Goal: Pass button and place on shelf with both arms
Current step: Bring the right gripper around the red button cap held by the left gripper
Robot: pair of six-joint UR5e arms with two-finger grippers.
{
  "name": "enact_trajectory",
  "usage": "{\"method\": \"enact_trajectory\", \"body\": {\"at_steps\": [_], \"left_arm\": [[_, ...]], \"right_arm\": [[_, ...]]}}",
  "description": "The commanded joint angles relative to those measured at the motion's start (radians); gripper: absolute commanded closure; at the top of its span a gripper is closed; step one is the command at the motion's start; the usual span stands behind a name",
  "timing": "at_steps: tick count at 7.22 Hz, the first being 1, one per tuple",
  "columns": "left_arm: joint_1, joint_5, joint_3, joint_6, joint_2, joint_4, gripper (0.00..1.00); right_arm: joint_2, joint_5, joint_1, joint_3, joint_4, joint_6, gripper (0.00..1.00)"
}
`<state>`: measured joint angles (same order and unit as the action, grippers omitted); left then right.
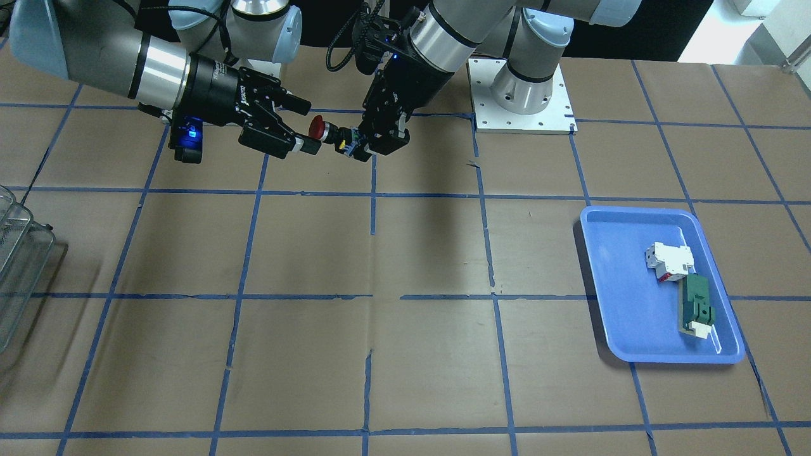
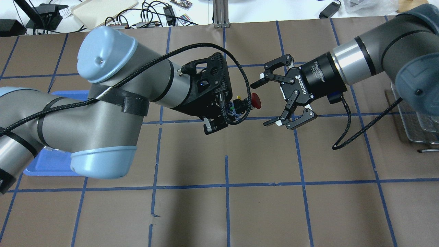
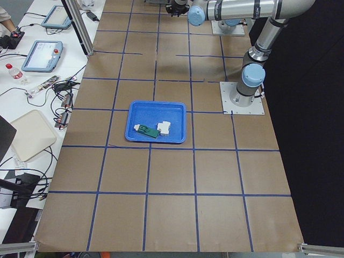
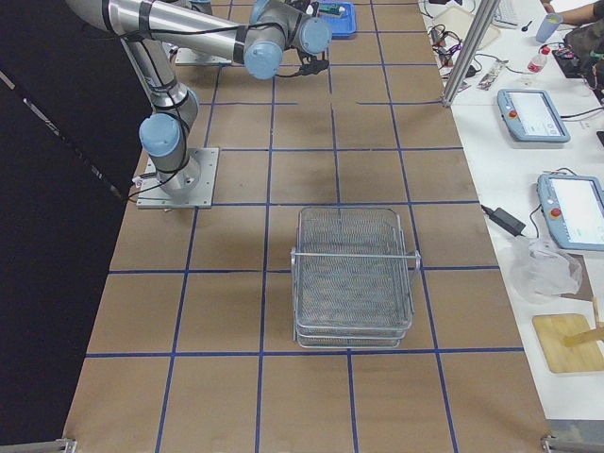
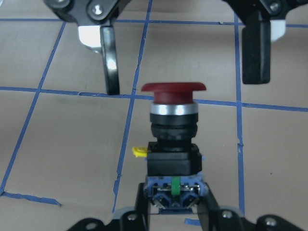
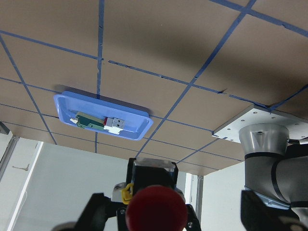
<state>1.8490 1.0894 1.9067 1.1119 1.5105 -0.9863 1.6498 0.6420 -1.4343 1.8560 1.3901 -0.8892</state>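
Button (image 2: 253, 101): glossy red mushroom cap, black cylinder; you see it mid-air over the table.
Left gripper (image 1: 367, 144): clamped on its bluish rear block.
Right gripper (image 2: 263, 103): spread wide at the cap's 3 o'clock, seen from overhead.
Shelf (image 4: 354, 274): wire mesh, farther toward 3 o'clock.
Table (image 1: 431, 253): brown paper, blue tape grid.

You only get a corner of the shelf (image 1: 19, 266) at the front view's left edge. Overhead, the right arm (image 2: 377, 51) covers part of it and the frame cuts the rest. The left arm (image 2: 103, 113) hides most of the blue tray (image 2: 51, 166) there. The button (image 6: 156, 209) is blurred and clipped at the right wrist view's bottom. In the side views it's too small for you to make out.
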Motion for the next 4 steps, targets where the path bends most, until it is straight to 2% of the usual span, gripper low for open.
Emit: {"method": "enact_trajectory", "body": {"at_steps": [1,4], "left_arm": [[0.01,0.001,0.0,0.0,0.005,0.0,1.0],[0.022,0.001,-0.002,0.0,0.002,0.002,1.0]], "right_arm": [[-0.001,-0.051,0.0,0.0,0.004,0.001,0.0],[-0.002,-0.053,0.0,0.015,0.018,0.004,0.0]]}}
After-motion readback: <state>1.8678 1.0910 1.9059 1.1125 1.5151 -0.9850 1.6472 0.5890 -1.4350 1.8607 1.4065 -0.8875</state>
